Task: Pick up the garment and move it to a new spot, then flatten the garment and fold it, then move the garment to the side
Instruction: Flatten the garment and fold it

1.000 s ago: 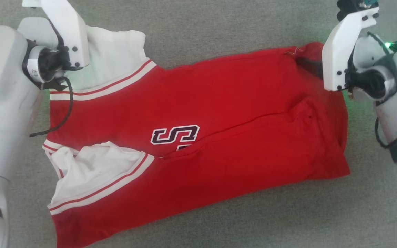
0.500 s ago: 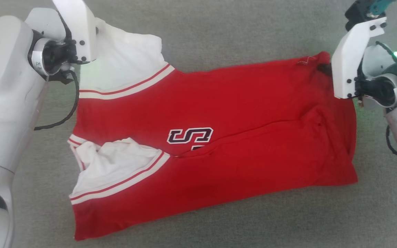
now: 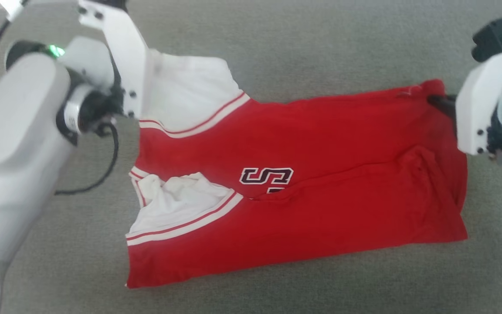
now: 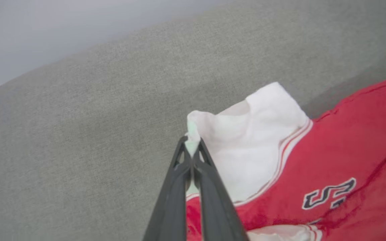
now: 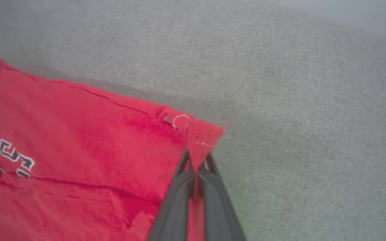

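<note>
You're seeing the red shirt (image 3: pixel 320 144) lying folded lengthwise on the grey surface (image 3: pixel 320 43), white sleeves leftward, print seemingly half hidden.

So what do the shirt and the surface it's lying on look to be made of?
Shirt: soft knit cloth, probably cotton jersey, matte; it creases and drapes limply, and stitching shows at the hem corner. Its lettering looks printed flat, though it could be sewn on. Surface: grey woven fabric, like upholstery, matte; a fine weave grain shows in the wrist views.
</note>
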You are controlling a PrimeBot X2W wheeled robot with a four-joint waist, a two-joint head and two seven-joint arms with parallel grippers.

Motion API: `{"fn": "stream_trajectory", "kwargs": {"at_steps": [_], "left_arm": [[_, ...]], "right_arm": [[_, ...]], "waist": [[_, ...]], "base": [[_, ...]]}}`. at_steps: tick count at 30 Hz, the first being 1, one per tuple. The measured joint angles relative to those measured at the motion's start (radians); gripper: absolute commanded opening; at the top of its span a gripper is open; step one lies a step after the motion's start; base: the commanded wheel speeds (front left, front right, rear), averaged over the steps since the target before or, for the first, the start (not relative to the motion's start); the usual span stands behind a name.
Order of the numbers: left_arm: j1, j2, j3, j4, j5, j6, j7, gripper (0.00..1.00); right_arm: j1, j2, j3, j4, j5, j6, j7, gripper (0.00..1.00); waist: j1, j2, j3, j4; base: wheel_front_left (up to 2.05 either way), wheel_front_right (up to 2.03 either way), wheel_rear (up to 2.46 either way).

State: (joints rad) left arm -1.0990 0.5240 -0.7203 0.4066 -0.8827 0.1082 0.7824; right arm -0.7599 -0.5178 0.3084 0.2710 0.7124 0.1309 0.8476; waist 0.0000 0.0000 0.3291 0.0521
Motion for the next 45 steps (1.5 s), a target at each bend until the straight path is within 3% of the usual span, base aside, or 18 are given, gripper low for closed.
{"fn": "stream_trajectory", "kwargs": {"at_steps": [3, 13, 20, 24, 25, 26, 27, 28, 34, 45], "left_arm": [[0.045, 0.033, -0.005, -0.097, 0.0, 0.033, 0.025, 0.0], [0.302, 0.194, -0.028, -0.562, 0.005, 0.236, 0.113, 0.0], [0.483, 0.242, -0.046, -0.672, -0.024, 0.325, 0.112, 0.0], [0.552, 0.23, -0.058, -0.614, -0.054, 0.317, 0.085, 0.0], [0.562, 0.222, -0.061, -0.591, -0.058, 0.301, 0.068, 0.26], [0.567, 0.212, -0.062, -0.568, -0.059, 0.288, 0.047, 0.48], [0.567, 0.199, -0.057, -0.539, -0.063, 0.275, 0.028, 0.93], [0.567, 0.189, -0.056, -0.514, -0.066, 0.257, 0.01, 1.0], [0.567, 0.154, -0.035, -0.412, -0.082, 0.19, -0.084, 1.0], [0.652, 0.165, 0.057, -0.428, -0.05, 0.134, -0.393, 1.0]], "right_arm": [[0.045, -0.012, -0.036, -0.046, -0.001, 0.0, 0.022, 0.0], [0.297, -0.007, -0.21, -0.245, -0.022, 0.0, 0.135, 0.0], [0.457, 0.052, -0.307, -0.275, -0.059, 0.0, 0.177, 0.0], [0.479, 0.087, -0.308, -0.234, -0.083, 0.0, 0.166, 0.03], [0.477, 0.094, -0.309, -0.217, -0.09, 0.0, 0.157, 0.25], [0.473, 0.103, -0.305, -0.2, -0.091, 0.0, 0.151, 0.87], [0.468, 0.109, -0.295, -0.187, -0.103, 0.0, 0.137, 1.0], [0.459, 0.114, -0.288, -0.169, -0.111, 0.0, 0.125, 1.0], [0.432, 0.13, -0.251, -0.123, -0.115, 0.0, 0.094, 1.0], [0.469, 0.132, -0.322, -0.162, -0.111, 0.0, 0.096, 1.0]], "waist": [[0.0, 0.0, -0.01, 0.011], [0.0, 0.0, -0.039, 0.034], [0.0, 0.0, -0.037, 0.034], [0.0, 0.0, -0.038, 0.029], [0.0, 0.0, -0.04, 0.028], [0.0, 0.0, -0.042, 0.028], [0.0, 0.0001, -0.044, 0.028], [0.0, 0.0, -0.046, 0.028], [0.0, 0.0, -0.077, 0.035], [0.0, 0.0001, -0.153, 0.049]], "base": [[0.0, 0.0, 0.0], [0.0, 0.0, 0.0], [0.0, 0.0, 0.0], [0.0, 0.0, 0.0], [0.0, 0.0, 0.0], [0.0, 0.0, 0.0], [0.0, 0.0, 0.0], [0.0, 0.0, 0.0], [0.0, 0.0, 0.0], [0.0, 0.0, 0.0]]}}
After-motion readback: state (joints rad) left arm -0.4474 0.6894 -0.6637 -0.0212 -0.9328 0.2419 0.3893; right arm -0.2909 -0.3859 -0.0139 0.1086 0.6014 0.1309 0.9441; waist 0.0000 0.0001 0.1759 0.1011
